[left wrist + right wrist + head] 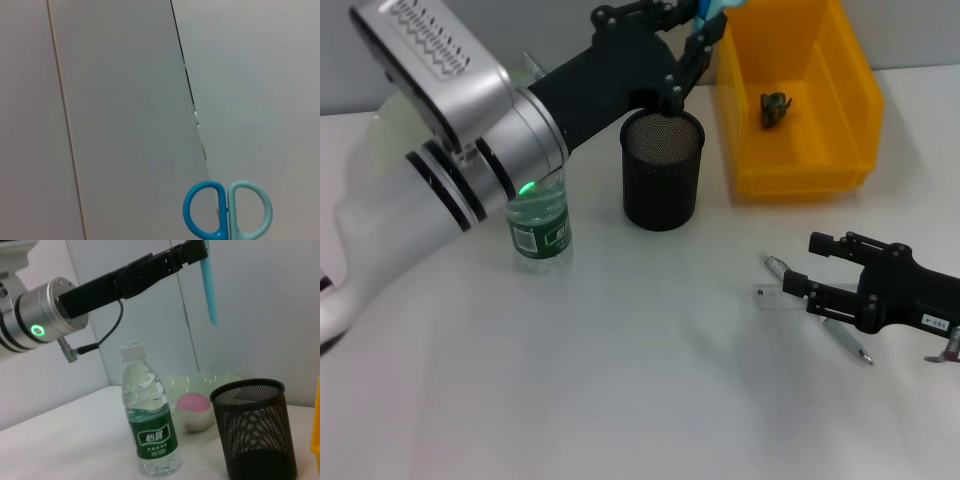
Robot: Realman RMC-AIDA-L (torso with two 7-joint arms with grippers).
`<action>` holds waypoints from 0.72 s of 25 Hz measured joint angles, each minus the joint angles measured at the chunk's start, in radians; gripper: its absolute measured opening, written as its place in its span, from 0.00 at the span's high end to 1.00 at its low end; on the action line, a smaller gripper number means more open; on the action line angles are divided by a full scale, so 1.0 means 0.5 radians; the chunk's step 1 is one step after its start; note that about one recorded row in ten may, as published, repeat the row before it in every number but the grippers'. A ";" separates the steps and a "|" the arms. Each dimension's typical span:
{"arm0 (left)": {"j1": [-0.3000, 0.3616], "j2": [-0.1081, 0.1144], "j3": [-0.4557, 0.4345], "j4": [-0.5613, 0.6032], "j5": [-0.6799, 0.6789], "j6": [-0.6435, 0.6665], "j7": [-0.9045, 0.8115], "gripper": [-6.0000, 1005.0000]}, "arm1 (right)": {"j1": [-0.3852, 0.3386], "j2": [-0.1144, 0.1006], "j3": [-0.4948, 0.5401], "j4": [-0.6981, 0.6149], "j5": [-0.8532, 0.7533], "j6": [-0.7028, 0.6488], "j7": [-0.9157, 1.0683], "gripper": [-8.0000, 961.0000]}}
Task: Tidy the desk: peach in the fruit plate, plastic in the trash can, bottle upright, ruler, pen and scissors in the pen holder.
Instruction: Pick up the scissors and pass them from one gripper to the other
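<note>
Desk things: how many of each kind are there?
Cutting and writing things: 3 (scissors in the left gripper, pen, ruler near the right gripper)
Holders: 3 (pen holder, yellow bin, fruit plate)
Bottle: 1
Peach: 1
Crumpled scrap in the bin: 1
Total: 9

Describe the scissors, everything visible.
The scissors are held by the left gripper in the air over the black mesh pen holder, not yet inside it. The right wrist view shows a light blue closed tip hanging straight down, clear of the holder's rim. The left wrist view shows two plastic loop handles, one deeper blue, one pale teal, side by side. In the head view only a blue sliver shows at the gripper. Nothing else touches them.
</note>
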 joint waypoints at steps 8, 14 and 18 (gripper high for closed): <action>0.049 0.001 0.085 0.001 -0.115 0.112 0.077 0.74 | -0.001 0.012 0.059 -0.015 0.023 -0.042 -0.006 0.31; 0.120 0.000 0.154 0.046 -0.128 0.125 0.089 0.74 | -0.029 0.035 0.523 0.084 0.051 -0.426 -0.216 0.31; 0.155 0.000 0.181 0.049 -0.129 0.104 0.151 0.74 | -0.037 0.034 0.821 0.283 0.076 -0.758 -0.402 0.31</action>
